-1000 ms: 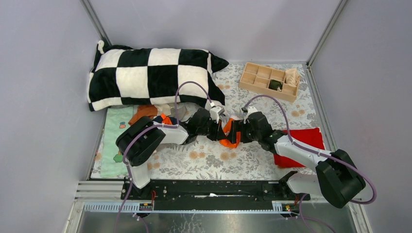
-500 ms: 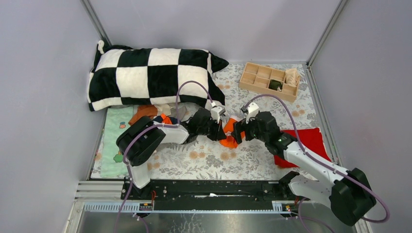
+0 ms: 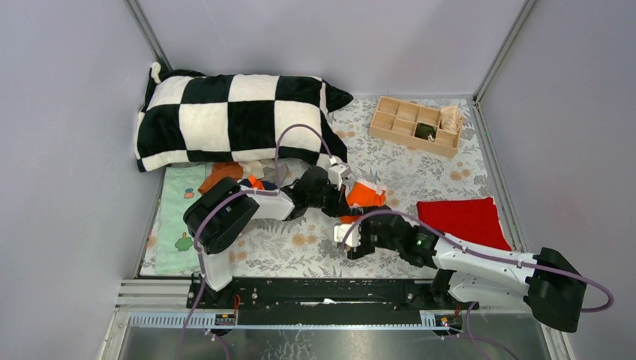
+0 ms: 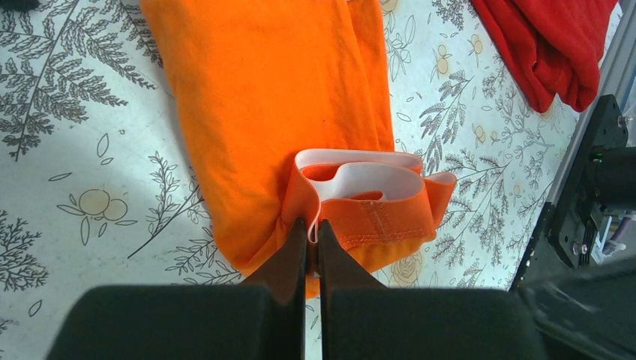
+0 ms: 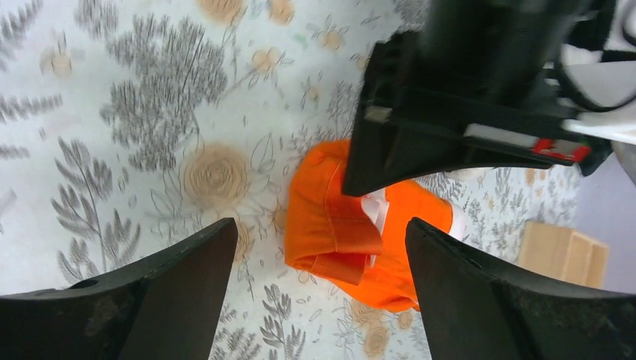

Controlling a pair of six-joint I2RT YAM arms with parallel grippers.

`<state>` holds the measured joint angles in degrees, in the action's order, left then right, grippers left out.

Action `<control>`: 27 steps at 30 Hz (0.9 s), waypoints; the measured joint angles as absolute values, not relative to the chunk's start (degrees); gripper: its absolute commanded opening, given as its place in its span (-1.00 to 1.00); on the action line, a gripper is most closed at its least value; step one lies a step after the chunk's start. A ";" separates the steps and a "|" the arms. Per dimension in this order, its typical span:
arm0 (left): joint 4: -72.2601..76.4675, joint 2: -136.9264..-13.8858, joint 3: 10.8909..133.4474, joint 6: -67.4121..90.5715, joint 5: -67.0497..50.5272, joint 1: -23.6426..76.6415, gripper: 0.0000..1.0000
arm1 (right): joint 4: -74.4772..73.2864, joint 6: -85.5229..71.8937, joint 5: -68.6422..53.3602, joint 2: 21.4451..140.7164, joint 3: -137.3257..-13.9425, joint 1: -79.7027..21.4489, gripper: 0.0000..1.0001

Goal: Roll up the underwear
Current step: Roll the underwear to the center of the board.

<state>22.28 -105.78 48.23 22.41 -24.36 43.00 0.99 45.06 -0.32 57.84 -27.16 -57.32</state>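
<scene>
The checked pillow fills the table at eleven o'clock. A red cloth lies flat at four o'clock, and a wooden divider tray sits at one. A small heap of other underwear lies at nine, just below the pillow. The orange underwear lies near the centre, and the left gripper has its jaws clenched on the white-lined waistband. The right gripper hovers at six o'clock of it, jaws spread wide, holding nothing.

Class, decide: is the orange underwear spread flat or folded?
Folded: the underwear lies in layers, white waistband curled over, pinched by the left pincer.
</scene>
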 measured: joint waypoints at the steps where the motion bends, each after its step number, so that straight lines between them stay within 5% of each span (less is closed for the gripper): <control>1: 22.26 -105.91 48.34 22.35 -24.51 42.98 -1.00 | 1.34 47.00 -0.08 57.74 -26.09 -57.58 0.76; 10: 22.39 -106.87 49.15 22.31 -26.11 42.63 -1.00 | 4.23 66.17 1.52 56.31 -15.97 -57.76 0.79; 27: 22.37 -107.39 49.67 22.26 -27.22 42.35 -1.00 | 9.74 79.42 3.86 61.91 -16.12 -57.76 0.72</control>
<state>22.37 -107.39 49.67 22.26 -27.22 42.35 9.74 79.42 3.86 61.91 -16.12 -57.76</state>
